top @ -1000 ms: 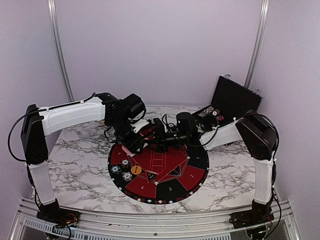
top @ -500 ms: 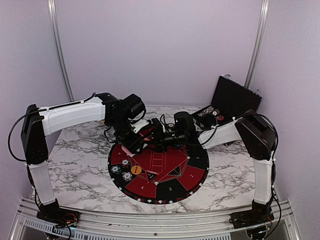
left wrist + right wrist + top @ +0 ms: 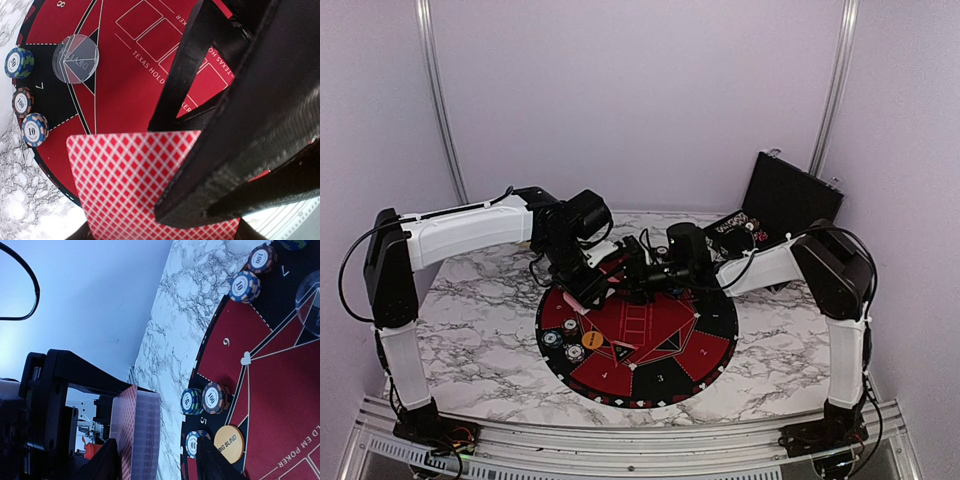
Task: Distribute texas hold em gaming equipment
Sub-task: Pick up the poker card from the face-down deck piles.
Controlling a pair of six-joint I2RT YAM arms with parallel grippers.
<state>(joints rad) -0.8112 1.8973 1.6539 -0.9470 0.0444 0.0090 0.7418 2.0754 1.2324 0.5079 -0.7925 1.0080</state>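
Currently my left gripper is clamped on a thin deck of pink-red diamond-backed playing cards, held over the far left edge of the round red-and-black felt mat.

My right gripper faces it from the right. Its two fingers straddle the deck edge-on with the jaws apart. A gap shows between the cards and one finger, so it has no grip. Whether the other finger touches the deck I cannot tell.

Along the mat's left rim stand small stacks of dark-and-white-edged poker chips, marked 10 and 100.

Orange round plastic disc, lettered BIG BLIND: lies flat just beside chip stacks near segment 5.

Clear round acrylic disc: lies flat by segment 7, near three chip stacks but apart from them.

Open black hard case: stands at the far right of the white marble table, off the mat.
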